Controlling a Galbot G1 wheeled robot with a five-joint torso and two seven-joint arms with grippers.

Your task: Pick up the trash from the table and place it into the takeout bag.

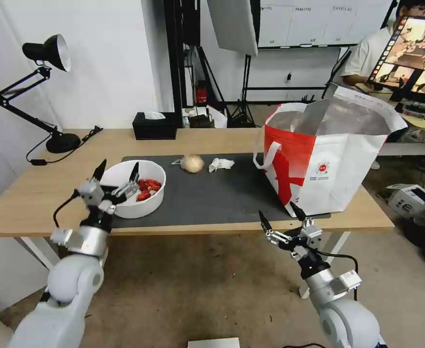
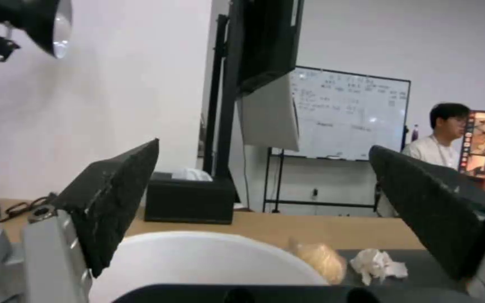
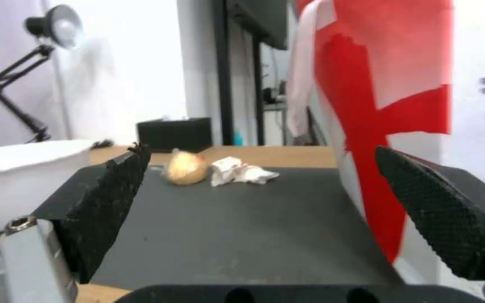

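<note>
The left gripper (image 1: 117,175) hung released, its jaws well above the near left side of the white round bowl of red crayfish shells (image 1: 136,193) on the surface; the right gripper (image 1: 281,217), also released, waited near the white-and-red takeout bag (image 1: 328,159).

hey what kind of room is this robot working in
Probably a robotics lab or office workspace rather than a home. Behind the table stand a written-on whiteboard, photo-style light stands and a monitor at another desk, while a desk lamp sits on the table.
</note>
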